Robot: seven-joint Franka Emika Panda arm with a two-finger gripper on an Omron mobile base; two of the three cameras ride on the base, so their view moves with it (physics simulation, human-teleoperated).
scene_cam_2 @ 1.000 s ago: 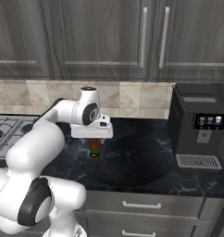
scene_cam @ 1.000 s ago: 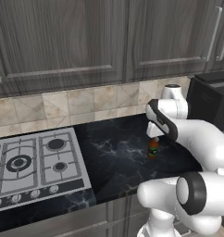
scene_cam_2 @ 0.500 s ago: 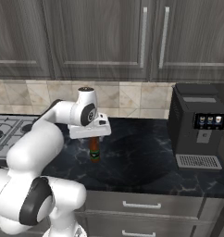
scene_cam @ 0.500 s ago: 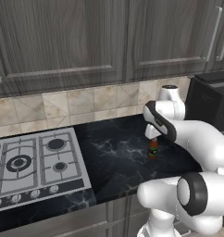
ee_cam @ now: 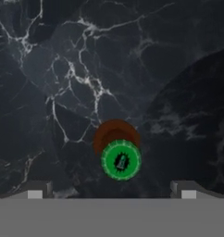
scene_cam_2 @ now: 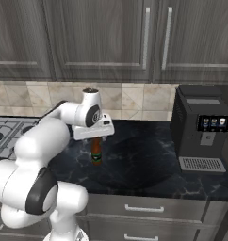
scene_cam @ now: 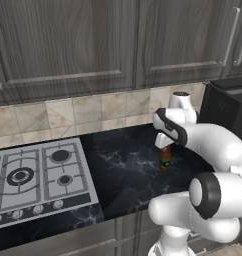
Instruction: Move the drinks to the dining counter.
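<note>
A brown bottle [ee_cam: 116, 150] is seen upright on the black marble counter [scene_cam: 123, 170], between the stove [scene_cam: 33, 175] and the coffee machine [scene_cam_2: 200, 129]. The claw [ee_cam: 111, 192] is held spread wide directly above the green cap [ee_cam: 121, 159], nothing gripped. A straight descent is advised, the neck centred between the fingers before closing. The arm is bent forward, hand pointing down.

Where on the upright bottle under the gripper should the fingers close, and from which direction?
Probably straight down from above, closing on the orange-brown neck just below the green cap. The bottle stands upright on the black counter, and the open gripper already straddles it.
</note>
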